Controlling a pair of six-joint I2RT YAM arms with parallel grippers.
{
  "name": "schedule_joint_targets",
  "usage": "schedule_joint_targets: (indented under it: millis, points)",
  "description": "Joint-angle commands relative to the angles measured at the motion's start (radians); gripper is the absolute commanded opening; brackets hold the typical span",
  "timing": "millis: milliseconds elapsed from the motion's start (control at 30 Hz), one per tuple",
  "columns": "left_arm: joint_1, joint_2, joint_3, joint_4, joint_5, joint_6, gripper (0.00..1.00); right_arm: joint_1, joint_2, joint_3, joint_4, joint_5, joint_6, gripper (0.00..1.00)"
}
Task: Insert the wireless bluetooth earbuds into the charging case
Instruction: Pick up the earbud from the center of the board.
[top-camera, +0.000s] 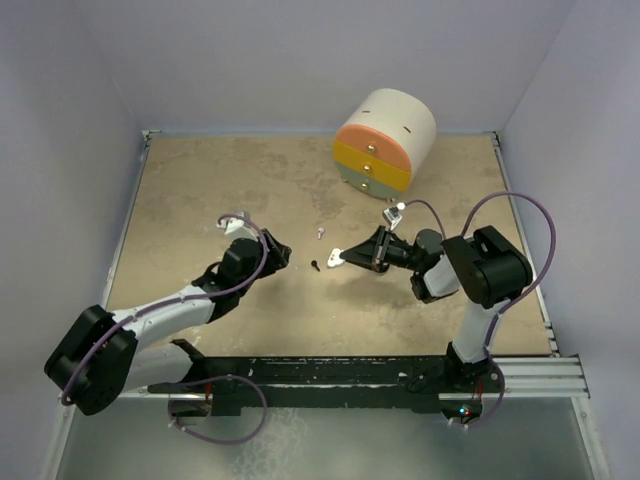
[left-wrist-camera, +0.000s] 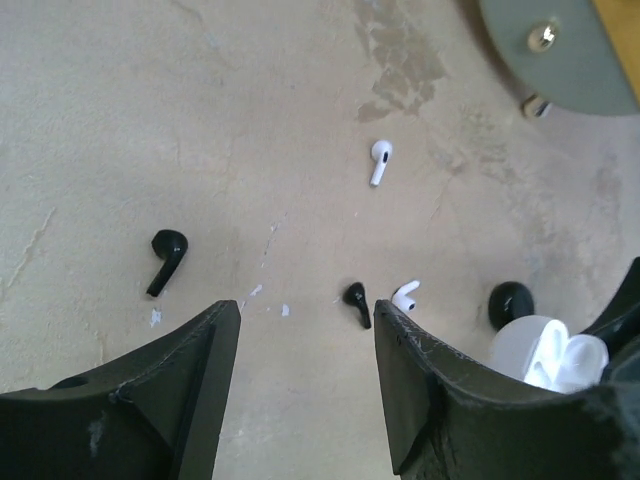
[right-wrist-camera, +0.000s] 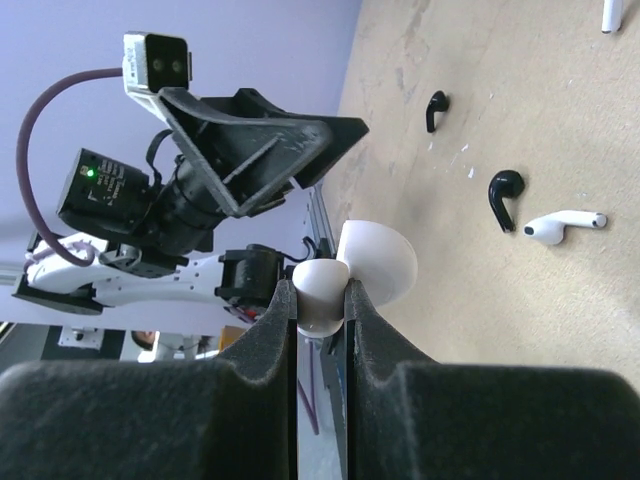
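Note:
My right gripper (right-wrist-camera: 320, 292) is shut on a small white charging case (right-wrist-camera: 345, 270) with its lid open, held just above the table (top-camera: 336, 257); the case also shows in the left wrist view (left-wrist-camera: 545, 350). My left gripper (left-wrist-camera: 305, 320) is open and empty, low over the table, facing the case (top-camera: 280, 258). Loose earbuds lie between them: a white earbud (left-wrist-camera: 380, 162) farther off, another white earbud (left-wrist-camera: 405, 296) next to a black earbud (left-wrist-camera: 356, 302), and a second black earbud (left-wrist-camera: 167, 260) to the left. A glossy black rounded piece (left-wrist-camera: 511, 303) is partly hidden behind the case.
A cream, orange and yellow cylindrical drawer unit (top-camera: 385, 140) stands at the back of the table; its grey base shows in the left wrist view (left-wrist-camera: 560, 50). The table has a raised rim (top-camera: 130, 215) and walls close round it.

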Motion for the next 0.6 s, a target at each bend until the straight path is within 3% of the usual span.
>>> schedule_joint_targets:
  millis: [0,167,367,567]
  points:
    - [-0.058,0.066,0.095,-0.028,-0.055,0.092,0.55,-0.018,-0.026,-0.023,0.129,-0.008,0.011,0.0]
    - [-0.135,0.144,0.19,-0.065,-0.125,0.135,0.55,-0.069,-0.037,-0.065,0.134,-0.027,-0.017,0.0]
    - [-0.141,0.213,0.221,-0.005,-0.151,0.129,0.55,-0.096,-0.06,-0.091,0.13,-0.041,-0.055,0.0]
    - [-0.15,0.382,0.381,-0.06,-0.187,0.212,0.54,-0.113,-0.062,-0.091,0.116,-0.06,-0.088,0.0]
